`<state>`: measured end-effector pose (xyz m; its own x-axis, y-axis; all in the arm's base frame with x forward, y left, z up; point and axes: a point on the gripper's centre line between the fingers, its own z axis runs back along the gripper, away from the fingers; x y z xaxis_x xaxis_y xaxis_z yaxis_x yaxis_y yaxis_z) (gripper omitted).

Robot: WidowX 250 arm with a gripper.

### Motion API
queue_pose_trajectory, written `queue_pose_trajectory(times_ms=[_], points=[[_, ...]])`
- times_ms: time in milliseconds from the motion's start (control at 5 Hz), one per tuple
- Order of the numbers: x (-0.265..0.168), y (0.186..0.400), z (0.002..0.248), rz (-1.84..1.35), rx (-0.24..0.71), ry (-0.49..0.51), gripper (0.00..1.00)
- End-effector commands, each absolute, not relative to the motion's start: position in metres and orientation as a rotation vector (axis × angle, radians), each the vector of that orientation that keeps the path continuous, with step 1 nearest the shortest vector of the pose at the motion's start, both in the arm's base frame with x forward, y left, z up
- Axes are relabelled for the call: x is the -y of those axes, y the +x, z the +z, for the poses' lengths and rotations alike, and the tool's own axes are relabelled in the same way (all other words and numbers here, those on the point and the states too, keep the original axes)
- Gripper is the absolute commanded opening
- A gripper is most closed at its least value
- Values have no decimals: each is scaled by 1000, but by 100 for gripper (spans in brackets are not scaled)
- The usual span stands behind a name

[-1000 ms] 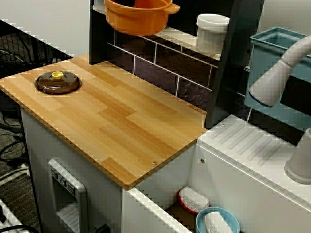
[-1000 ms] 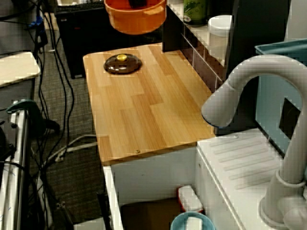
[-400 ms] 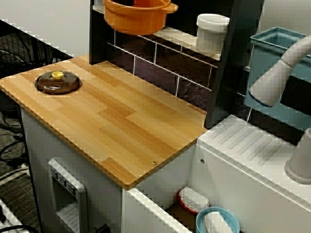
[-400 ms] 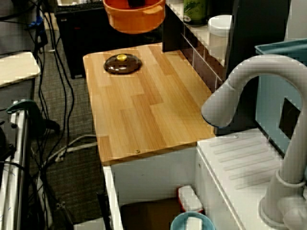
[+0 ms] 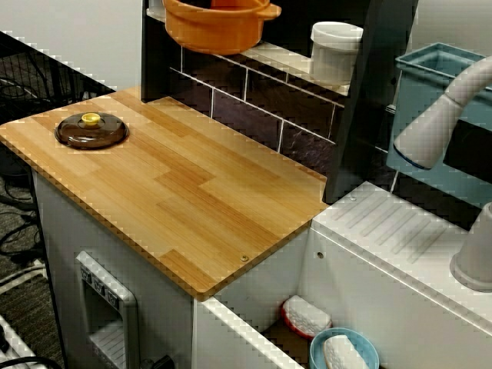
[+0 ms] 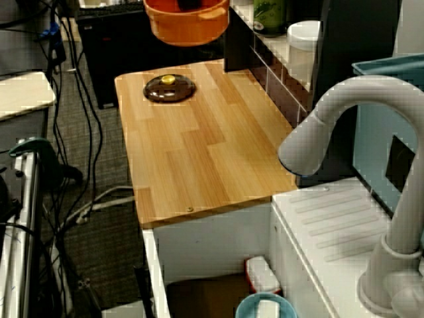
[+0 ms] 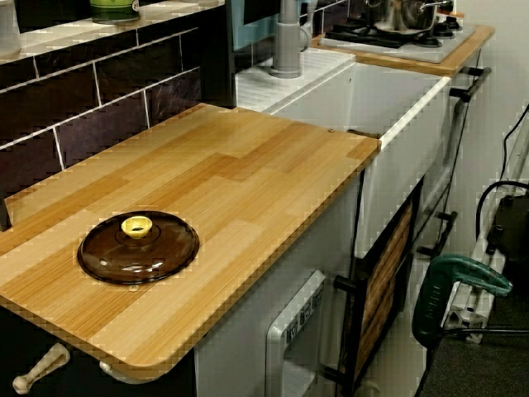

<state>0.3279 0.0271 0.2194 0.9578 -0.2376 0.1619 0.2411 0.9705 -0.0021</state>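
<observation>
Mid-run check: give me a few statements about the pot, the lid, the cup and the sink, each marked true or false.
1. The orange pot is up in the air, off the wooden counter. True.
2. The brown lid sits on the pot. False: it lies flat on the counter, apart from the pot.
3. The lid has a yellow knob. True.
4. The white cup stands on the counter. False: it stands on the shelf above the tiled back wall.
5. The sink is empty. False: a blue bowl and a sponge lie in it.
</observation>
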Motion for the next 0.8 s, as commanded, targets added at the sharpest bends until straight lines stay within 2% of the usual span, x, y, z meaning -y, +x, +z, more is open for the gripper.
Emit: queue_pose_trajectory(times_ms=[0,200,600], points=[[-40,325,230,-234,194,-17,0],[-51,328,230,-205,186,-29,0],[-103,328,224,-52,183,-68,0]])
